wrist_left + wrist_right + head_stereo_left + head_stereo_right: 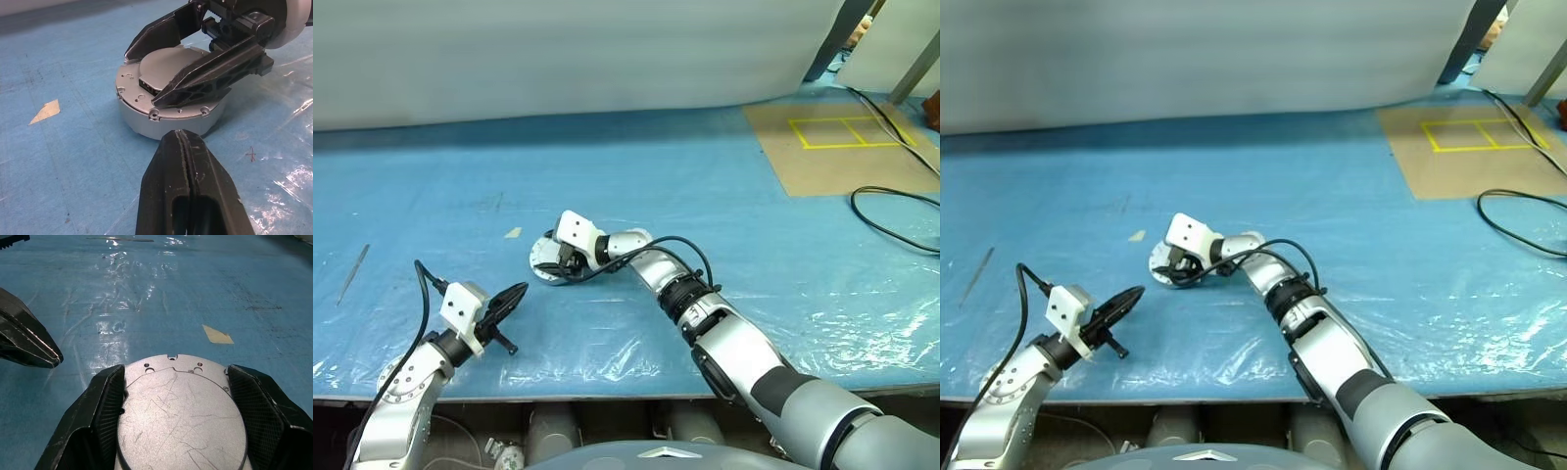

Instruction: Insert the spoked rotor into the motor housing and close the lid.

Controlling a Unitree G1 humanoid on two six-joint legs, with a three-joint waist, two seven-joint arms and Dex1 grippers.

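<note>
Silver motor housing (178, 416), lid on, pinched by right end effector (178, 421); left end effector (188, 147) pressed together nearby.

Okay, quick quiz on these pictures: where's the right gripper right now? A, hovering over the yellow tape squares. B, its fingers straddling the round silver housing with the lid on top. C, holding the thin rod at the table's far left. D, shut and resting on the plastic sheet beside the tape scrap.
B: the right gripper has one black finger on each side of the lidded housing, fingers spread wide, on the blue sheet.
</note>
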